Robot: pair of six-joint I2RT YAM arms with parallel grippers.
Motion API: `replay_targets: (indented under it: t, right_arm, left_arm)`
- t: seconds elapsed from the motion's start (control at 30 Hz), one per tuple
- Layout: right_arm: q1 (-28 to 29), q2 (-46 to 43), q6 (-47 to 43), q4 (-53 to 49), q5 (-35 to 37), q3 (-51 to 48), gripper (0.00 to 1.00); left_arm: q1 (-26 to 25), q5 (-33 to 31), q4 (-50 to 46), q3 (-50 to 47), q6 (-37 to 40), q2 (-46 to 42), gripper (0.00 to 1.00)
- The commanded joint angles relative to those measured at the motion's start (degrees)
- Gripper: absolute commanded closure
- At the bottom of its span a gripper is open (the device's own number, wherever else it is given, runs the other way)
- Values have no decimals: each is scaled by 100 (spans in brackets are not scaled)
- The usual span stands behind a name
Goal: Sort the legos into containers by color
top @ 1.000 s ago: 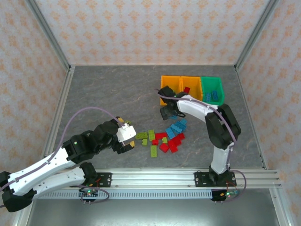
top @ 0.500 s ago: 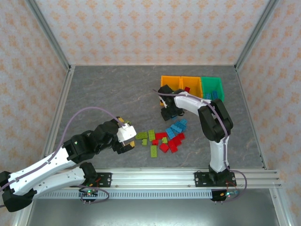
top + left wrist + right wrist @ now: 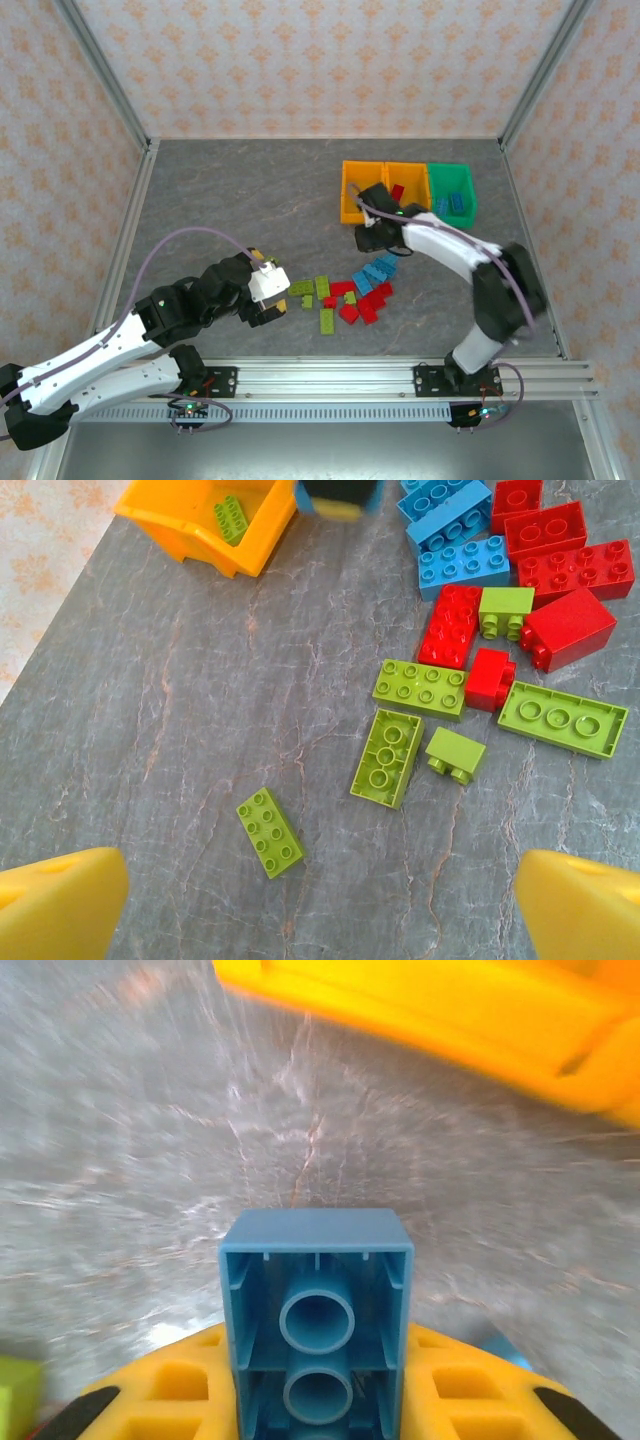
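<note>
Right wrist view: gripping a blue brick [image 3: 316, 1310] in the right jaws, just closed, lifting it off the bench pile [image 3: 352, 292]. Likely heading for the green bin [image 3: 452, 166], already holding blues [image 3: 456, 203]. Keeping left jaws wide open.

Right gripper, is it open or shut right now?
Shut, on a blue lego brick: the right gripper has its yellow fingers against both sides of the brick, whose hollow underside faces the wrist camera.

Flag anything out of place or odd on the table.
One green brick lies alone, apart from the main pile. A second green brick and a long green one lie upside down, hollow side up. Nothing looks damaged.
</note>
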Motion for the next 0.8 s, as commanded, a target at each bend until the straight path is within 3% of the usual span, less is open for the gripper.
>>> replay_targets:
  t: [0.0,0.13,0.3,0.43,0.53,0.63,0.77]
  right_arm:
    - [-641,-1002,835,988,739,-321,76]
    - [-1944,-1052,1282,1066,1124,-198,75]
    - [-2841,407,1267,552,1074,1009,76]
    - [-3090,1624,1322,93,1085,1936,74]
    - [-3111,2038,1256,-163,1041,2345,62]
    - [-3112,1933,1275,-259,995,2403,44]
    - [-3112,1364,1477,-334,726,2144,40]
  left_arm:
    - [65,-11,146,-20,18,-69,0]
    - [66,-6,131,-15,21,-75,0]
    - [65,-25,119,-2,8,-59,0]
    - [65,-116,115,-18,4,-51,0]
    - [64,-180,131,-30,-21,-39,0]
    - [60,-216,148,-39,-36,17,0]
    - [98,-258,172,10,-177,135,0]
